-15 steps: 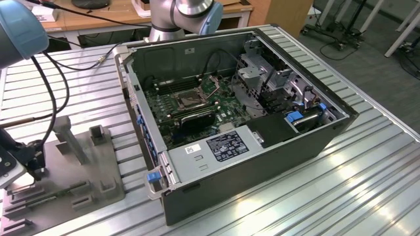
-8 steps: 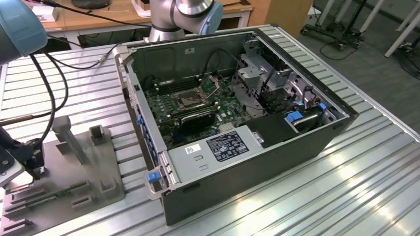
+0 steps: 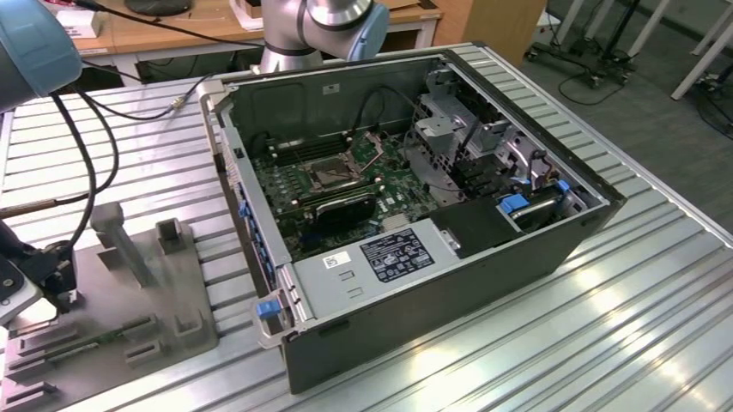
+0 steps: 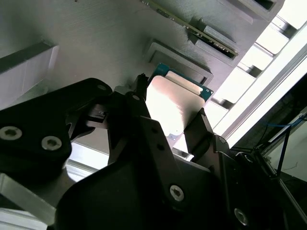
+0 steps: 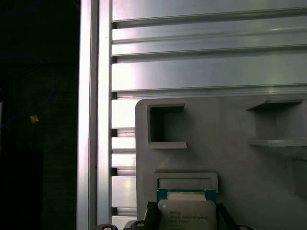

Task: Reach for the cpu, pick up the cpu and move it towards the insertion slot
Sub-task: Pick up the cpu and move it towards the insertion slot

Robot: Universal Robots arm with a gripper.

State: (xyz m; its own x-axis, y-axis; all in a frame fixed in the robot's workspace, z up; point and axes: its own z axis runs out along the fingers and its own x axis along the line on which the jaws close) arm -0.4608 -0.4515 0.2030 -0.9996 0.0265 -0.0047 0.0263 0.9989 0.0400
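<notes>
Second wrist view: tool (image 4: 171,103) astride cpu (image 4: 175,96)

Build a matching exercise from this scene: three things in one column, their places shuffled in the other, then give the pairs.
Things:
1. small flat square cpu with a silvery-beige metal top
2. square silver-framed insertion slot with a dark centre
3. grey plastic tray with recesses

Places:
A. on the green circuit board inside the open black computer case
B. on the slatted metal table, to the exterior view's left of the case
C. at the black gripper, beside a tray recess

Pairs: 1-C, 2-A, 3-B
</notes>
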